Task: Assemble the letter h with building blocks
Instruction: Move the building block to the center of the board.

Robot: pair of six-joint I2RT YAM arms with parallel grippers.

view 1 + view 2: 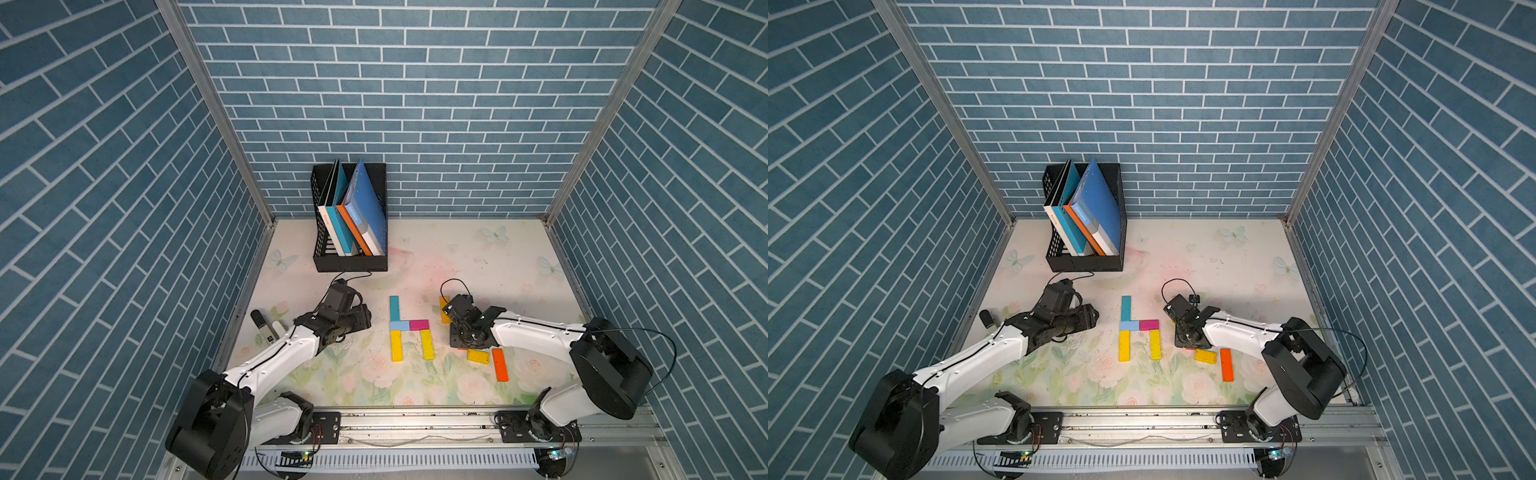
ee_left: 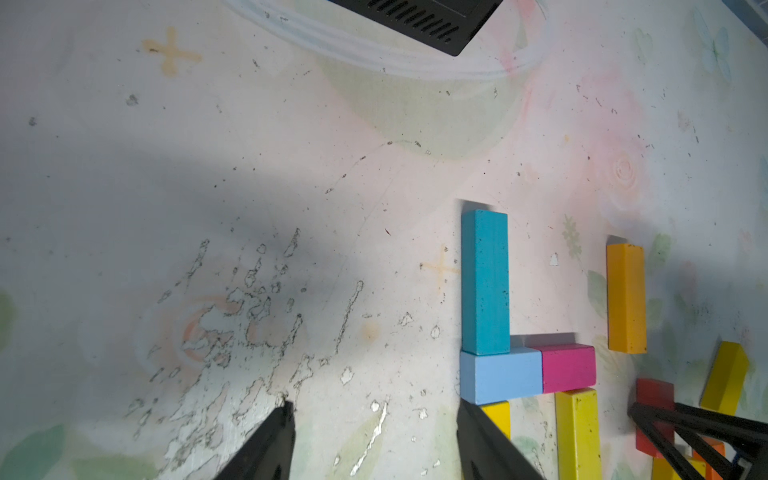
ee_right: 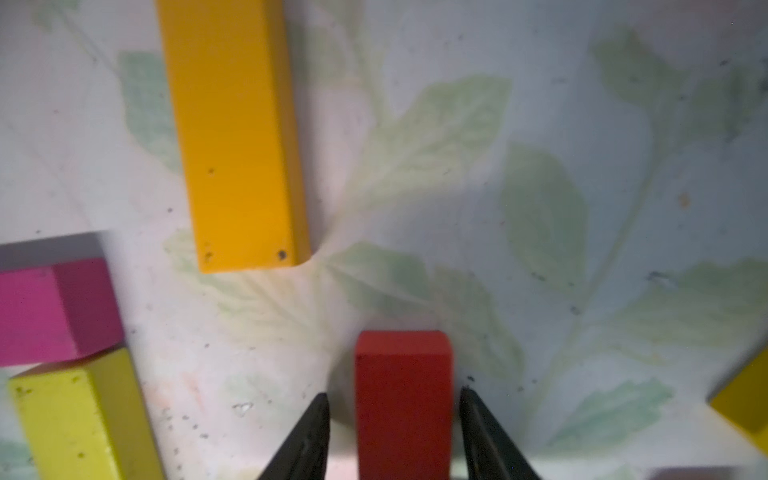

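Note:
Five building blocks lie joined as a letter shape in both top views: a teal bar (image 1: 394, 308), a light blue one (image 1: 400, 325), a magenta one (image 1: 419, 324) and two yellow bars (image 1: 396, 345) (image 1: 427, 344). My right gripper (image 3: 393, 392) points down at the table to their right. It is open, and a red block (image 3: 403, 399) stands between its fingers with a gap on each side. Loose blocks lie around it: an amber bar (image 1: 444, 309), a short amber one (image 1: 478, 356) and an orange bar (image 1: 500, 365). My left gripper (image 2: 374, 405) hangs open and empty to the left of the letter.
A black file rack (image 1: 349, 264) with books stands at the back, left of centre. A black and white marker-like object (image 1: 266, 328) lies by the left wall. Blue brick-pattern walls close three sides, and a metal rail (image 1: 415, 424) runs along the front.

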